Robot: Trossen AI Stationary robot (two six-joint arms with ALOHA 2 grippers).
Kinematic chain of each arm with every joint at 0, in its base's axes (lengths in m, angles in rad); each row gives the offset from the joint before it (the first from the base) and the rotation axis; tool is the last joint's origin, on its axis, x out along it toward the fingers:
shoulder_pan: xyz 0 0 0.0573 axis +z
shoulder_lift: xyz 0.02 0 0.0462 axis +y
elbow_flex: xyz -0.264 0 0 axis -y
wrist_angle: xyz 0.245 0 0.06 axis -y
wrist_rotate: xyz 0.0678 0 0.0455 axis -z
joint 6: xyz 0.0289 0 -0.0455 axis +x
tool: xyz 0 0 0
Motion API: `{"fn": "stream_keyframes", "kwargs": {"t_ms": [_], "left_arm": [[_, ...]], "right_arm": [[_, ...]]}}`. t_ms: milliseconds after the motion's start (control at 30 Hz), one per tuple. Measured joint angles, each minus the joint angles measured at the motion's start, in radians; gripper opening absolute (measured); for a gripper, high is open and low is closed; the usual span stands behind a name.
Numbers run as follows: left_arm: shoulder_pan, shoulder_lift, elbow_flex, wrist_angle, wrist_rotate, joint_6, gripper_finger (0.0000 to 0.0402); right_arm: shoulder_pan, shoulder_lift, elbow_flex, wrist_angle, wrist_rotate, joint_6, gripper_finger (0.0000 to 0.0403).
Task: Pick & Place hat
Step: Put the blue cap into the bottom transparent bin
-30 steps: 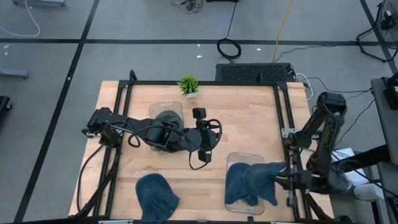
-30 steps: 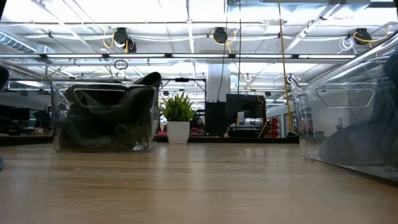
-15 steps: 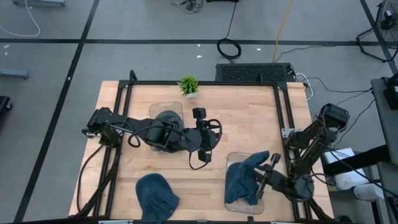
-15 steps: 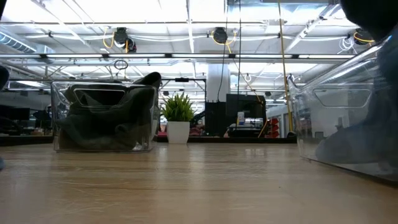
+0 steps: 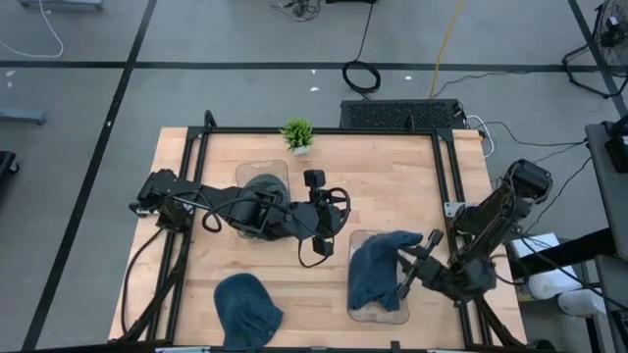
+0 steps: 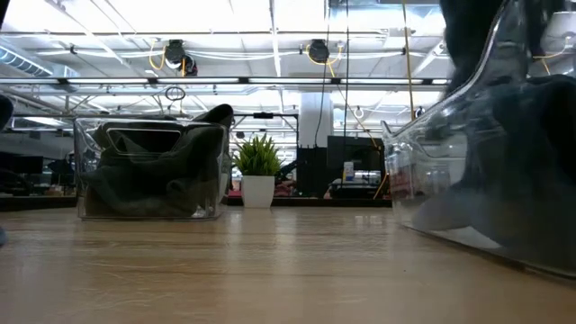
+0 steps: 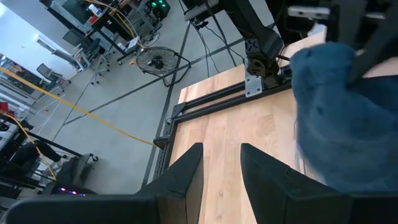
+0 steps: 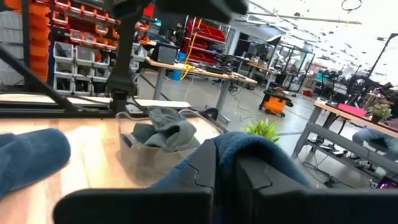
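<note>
A blue hat (image 5: 375,267) lies bunched in a clear bin (image 5: 365,312) near the table's right near corner. My right gripper (image 5: 408,269) is at the hat's right side, shut on it. The same hat fills the right of the left wrist view (image 7: 339,124). A second blue hat (image 5: 245,308) rests flat on the table by the near edge. A dark grey hat (image 5: 260,189) sits in another clear bin (image 6: 148,171) at the far left. My left gripper (image 5: 324,224) hovers open over the table's middle, touching nothing. My right gripper pinches the blue hat's right edge (image 5: 397,257) between its two fingers (image 8: 208,165). It comes in slanting from the table's right. Blue cloth bulges past the fingertips (image 8: 249,146). The rest of the hat rests in the bin.
A small potted plant (image 5: 297,134) stands at the far edge. Black frame rails (image 5: 446,186) run along the table's left and right sides. Bare wood lies between the two bins and in front of the left gripper (image 7: 236,134).
My right gripper has moved from the table's right edge toward the left, carrying the blue hat's stretched-out right edge back over the bin, so the hat now sits bunched. The bin has slid left and tipped. The left arm has kept still.
</note>
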Motion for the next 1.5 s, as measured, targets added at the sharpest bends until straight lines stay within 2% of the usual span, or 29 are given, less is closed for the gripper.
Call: {"fn": "stream_keyframes", "kwargs": {"t_ms": [167, 400, 733, 1000, 1267, 1400, 1500], "left_arm": [[0.0, 0.0, 0.0, 0.0, 0.0, 0.0, 0.0115], [0.0, 0.0, 0.0, 0.0, 0.0, 0.0, 0.0115], [0.0, 0.0, 0.0, 0.0, 0.0, 0.0, 0.0115], [0.0, 0.0, 0.0, 0.0, 0.0, 0.0, 0.0115], [0.0, 0.0, 0.0, 0.0, 0.0, 0.0, 0.0115], [0.0, 0.0, 0.0, 0.0, 0.0, 0.0, 0.0115], [0.0, 0.0, 0.0, 0.0, 0.0, 0.0, 0.0115]], "right_arm": [[-0.002, -0.048, 0.0, 0.025, 0.0, -0.057, 0.0007], [-0.001, -0.013, 0.0, -0.194, -0.001, 0.168, 0.0007], [0.017, 0.086, 0.0, -0.217, -0.001, 0.315, 0.0011], [0.069, 0.092, 0.0, -0.213, -0.012, 0.331, 0.0082], [0.096, 0.069, 0.0, -0.129, -0.211, 0.333, 0.0179], [0.1, 0.051, 0.0, -0.132, -0.22, 0.377, 0.0233], [0.118, 0.038, 0.0, -0.137, -0.184, 0.38, 0.0267]]}}
